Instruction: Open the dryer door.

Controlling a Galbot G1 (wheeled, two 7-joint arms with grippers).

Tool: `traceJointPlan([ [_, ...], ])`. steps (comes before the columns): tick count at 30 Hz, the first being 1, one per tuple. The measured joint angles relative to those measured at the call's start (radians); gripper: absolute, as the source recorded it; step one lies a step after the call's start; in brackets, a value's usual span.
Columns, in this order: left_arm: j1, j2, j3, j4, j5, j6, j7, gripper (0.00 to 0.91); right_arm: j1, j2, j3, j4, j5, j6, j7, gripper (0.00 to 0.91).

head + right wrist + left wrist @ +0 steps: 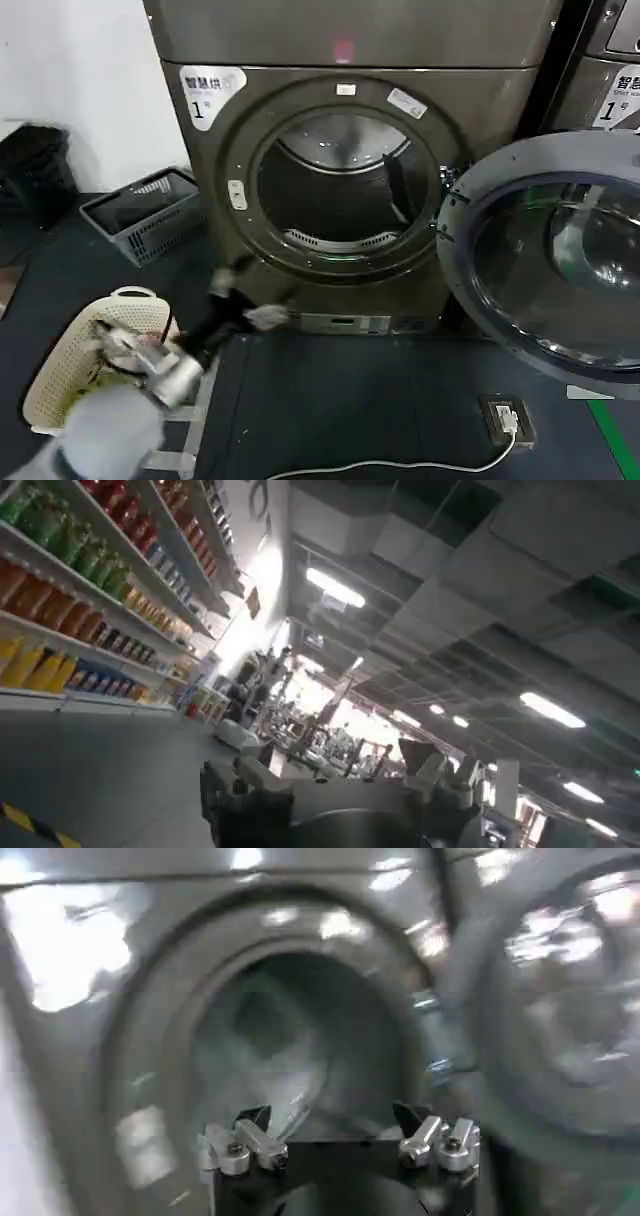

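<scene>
The dryer door (462, 205), a grey ring around dark glass, stands swung wide open to the right of the grey-bronze dryer (300, 100). The round drum opening (340, 190) is bare and dark inside. My left gripper (248, 300) hangs low in front of the dryer, below the opening's lower left rim, and looks blurred. In the left wrist view the left gripper (333, 1118) is open with nothing between its fingers, facing the drum, and the door (560, 998) shows off to one side. The right gripper (335, 760) is open and empty, pointing away at a ceiling and shelves.
A grey wire basket (140, 215) sits on the floor left of the dryer. A cream laundry basket (70, 370) lies under my left arm. A socket with a white cable is set in the dark floor. A neighbouring machine (615, 60) stands at the right.
</scene>
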Motion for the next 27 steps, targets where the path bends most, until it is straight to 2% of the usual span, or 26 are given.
traceJointPlan([
  [5, 0.069, 0.024, -0.214, 0.008, -0.187, 0.165, -0.103, 0.907, 0.01, 0.001, -0.02, -0.003, 0.006, 0.004, -0.005, 0.907],
  [8, 0.105, 0.039, -0.32, 0.012, -0.288, 0.295, -0.167, 0.907, 0.012, 0.002, -0.025, 0.0, 0.017, 0.008, -0.011, 0.907],
  [10, 0.121, 0.054, -0.383, 0.029, -0.373, 0.337, -0.219, 0.907, 0.011, 0.0, -0.026, -0.003, 0.027, 0.011, -0.017, 0.907],
  [14, 0.154, 0.092, -0.474, 0.095, -0.565, 0.345, -0.328, 0.907, 0.01, -0.001, -0.027, -0.018, 0.034, 0.025, -0.027, 0.907],
  [18, 0.152, 0.12, -0.486, 0.176, -0.702, 0.345, -0.455, 0.907, 0.012, 0.0, -0.035, -0.033, 0.034, 0.042, -0.031, 0.907],
  [23, 0.101, 0.138, -0.409, 0.294, -0.817, 0.345, -0.651, 0.907, 0.018, 0.006, -0.051, -0.045, 0.031, 0.062, -0.037, 0.907],
  [27, 0.065, 0.154, -0.35, 0.355, -0.909, 0.345, -0.746, 0.907, 0.02, 0.014, -0.065, -0.047, 0.028, 0.076, -0.038, 0.907],
])
